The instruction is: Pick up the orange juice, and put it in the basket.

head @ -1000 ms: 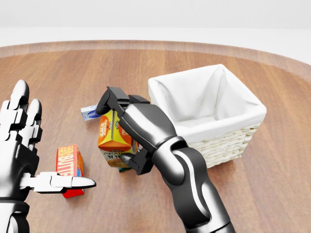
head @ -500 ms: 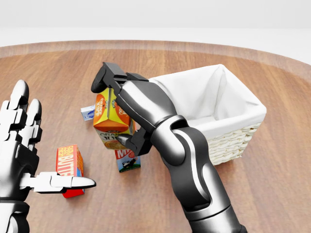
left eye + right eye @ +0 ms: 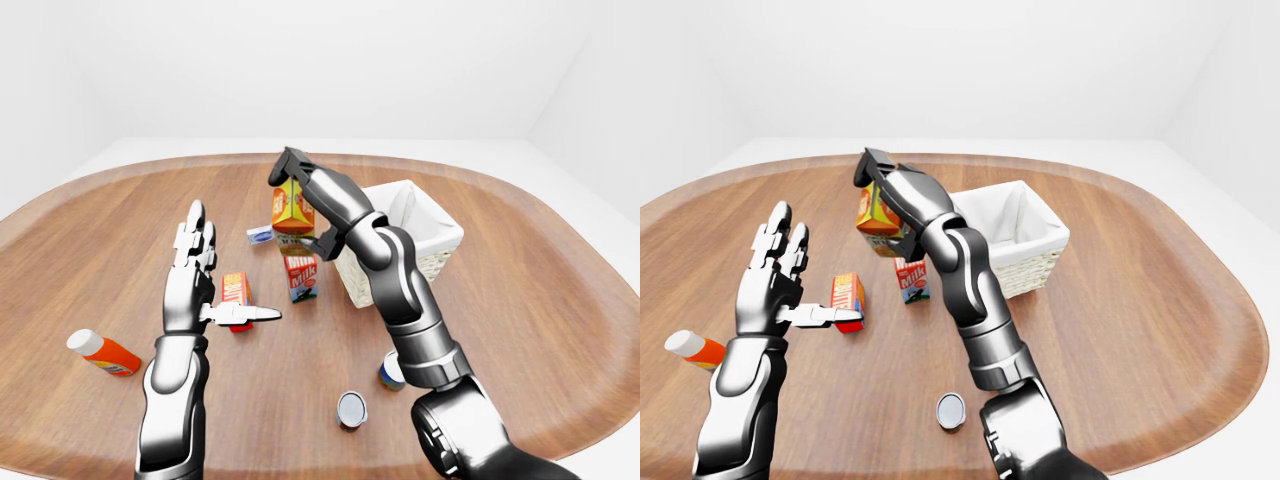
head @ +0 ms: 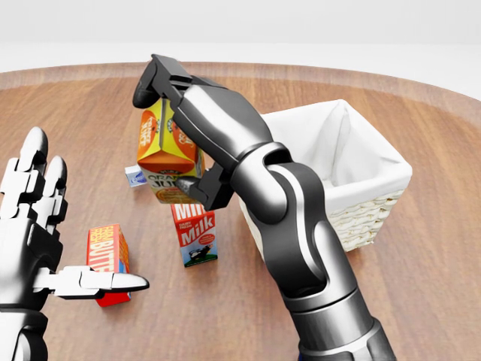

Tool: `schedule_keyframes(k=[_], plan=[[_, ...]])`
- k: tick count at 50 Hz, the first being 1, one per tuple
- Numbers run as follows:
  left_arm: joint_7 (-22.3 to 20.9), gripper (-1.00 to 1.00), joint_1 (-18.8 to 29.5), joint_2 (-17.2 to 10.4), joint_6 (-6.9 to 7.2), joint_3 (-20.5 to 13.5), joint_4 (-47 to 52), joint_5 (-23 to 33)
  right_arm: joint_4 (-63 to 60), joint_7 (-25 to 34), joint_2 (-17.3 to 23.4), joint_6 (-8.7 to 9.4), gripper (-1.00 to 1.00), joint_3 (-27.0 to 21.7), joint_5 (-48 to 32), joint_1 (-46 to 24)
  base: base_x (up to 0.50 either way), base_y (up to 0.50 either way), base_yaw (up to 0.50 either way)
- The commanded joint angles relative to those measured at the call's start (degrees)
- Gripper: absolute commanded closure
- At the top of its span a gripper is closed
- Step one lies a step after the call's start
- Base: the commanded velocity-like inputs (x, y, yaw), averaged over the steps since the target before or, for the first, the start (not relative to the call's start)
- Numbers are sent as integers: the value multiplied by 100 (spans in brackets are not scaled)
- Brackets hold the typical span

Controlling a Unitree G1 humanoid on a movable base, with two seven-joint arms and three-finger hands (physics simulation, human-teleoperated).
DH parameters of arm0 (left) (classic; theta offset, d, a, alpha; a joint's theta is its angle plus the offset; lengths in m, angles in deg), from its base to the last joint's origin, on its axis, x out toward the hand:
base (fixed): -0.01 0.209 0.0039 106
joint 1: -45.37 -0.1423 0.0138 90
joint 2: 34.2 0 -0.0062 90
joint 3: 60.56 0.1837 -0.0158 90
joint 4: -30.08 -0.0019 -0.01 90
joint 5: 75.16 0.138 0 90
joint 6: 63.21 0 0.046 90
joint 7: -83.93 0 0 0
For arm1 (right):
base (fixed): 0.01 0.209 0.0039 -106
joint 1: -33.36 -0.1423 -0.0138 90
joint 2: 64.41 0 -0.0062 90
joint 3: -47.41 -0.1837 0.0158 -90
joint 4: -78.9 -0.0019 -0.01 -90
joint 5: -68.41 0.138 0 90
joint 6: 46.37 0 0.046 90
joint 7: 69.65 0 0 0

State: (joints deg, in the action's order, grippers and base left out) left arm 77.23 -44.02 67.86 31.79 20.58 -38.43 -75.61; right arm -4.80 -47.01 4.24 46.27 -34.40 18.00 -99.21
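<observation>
Juice [image 4: 167,154] up in the air above table [image 4: 391,301], clear of the wood, tilted a bit. Gripped by right hand [image 4: 184,143]: fingers over the gabled top, thumb under the lower edge, clenched on carton. Sits just left of basket [image 4: 361,218] in head view, not over the opening.

Basket w/ white lining, standing on table, nothing seen inside.

Milk [image 4: 194,232] upright on table, directly below juice, apart from it. Small blue-white box [image 4: 137,175] lying flat, partly hidden behind juice.

Left hand [image 4: 34,226] raised at left edge of head view, fingers released and spread, thumb out sideways, grasping nothing. Red-orange box [image 4: 107,254] on table behind thumb; contact cannot be told.

Bottle [image 3: 103,353] w/ white cap lying at left in left-eye view. Two cans [image 3: 351,408] near bottom, by right arm.
</observation>
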Motion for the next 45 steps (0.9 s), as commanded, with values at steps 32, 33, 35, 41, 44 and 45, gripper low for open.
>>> schedule_keyframes(k=[32,33,35,41,44,45], plan=[[2,-100,-21,14,0,8,66,12,666,-263,542,221,100,-480,286,-1508,0,0,0],[0,-100,-21,12,0,9,67,12,687,-269,565,231,100,-482,306,-1538,0,0,0],[-1,-100,-21,12,0,9,66,13,723,-281,601,236,100,-496,348,-1609,0,0,0],[-1,-100,-21,12,0,9,67,12,925,-320,743,236,100,-574,498,-1909,0,0,0],[-1,-100,-21,14,0,8,66,10,1026,-341,838,236,100,-612,564,-2066,0,0,0],[-1,-100,-21,12,0,9,65,14,1055,-349,859,236,100,-612,574,-2088,0,0,0]])
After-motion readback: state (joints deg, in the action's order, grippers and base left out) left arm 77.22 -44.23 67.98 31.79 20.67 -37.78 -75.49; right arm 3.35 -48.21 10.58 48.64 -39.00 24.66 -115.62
